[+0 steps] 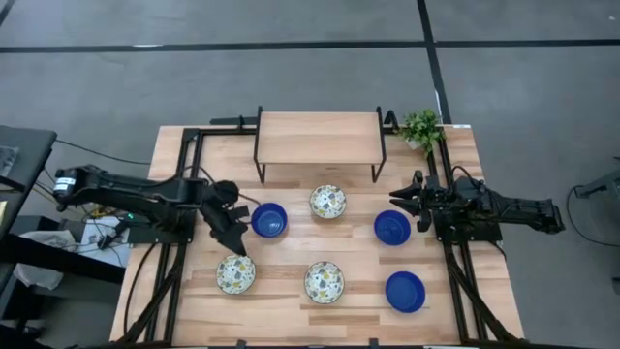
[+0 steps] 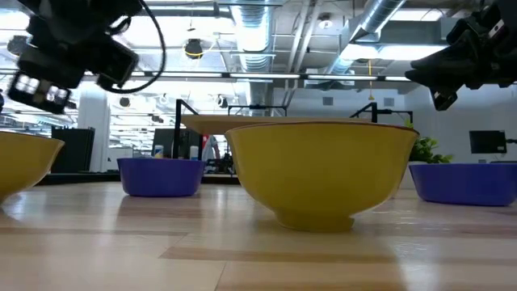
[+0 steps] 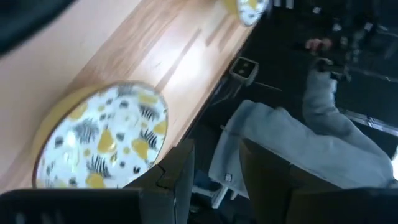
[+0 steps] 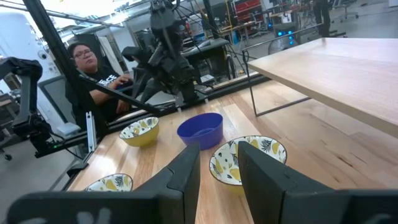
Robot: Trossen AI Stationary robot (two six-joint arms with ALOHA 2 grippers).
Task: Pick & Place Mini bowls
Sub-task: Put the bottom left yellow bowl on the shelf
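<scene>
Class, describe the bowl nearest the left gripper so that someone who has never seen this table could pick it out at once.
Start at the raised wooden shelf at the table's far edge, then go to the left arm's gripper, which reaches in from the left. Just in front of its tips sits a patterned bowl, near the front left corner. Unlike the blue bowl behind it, it is white inside with yellow and dark speckles.

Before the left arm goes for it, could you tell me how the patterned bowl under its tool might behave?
The patterned bowl looks glazed, so probably rigid, slippery and chippable. In the low view a matching bowl stands on a narrow foot, so a rim push may tip it.
</scene>
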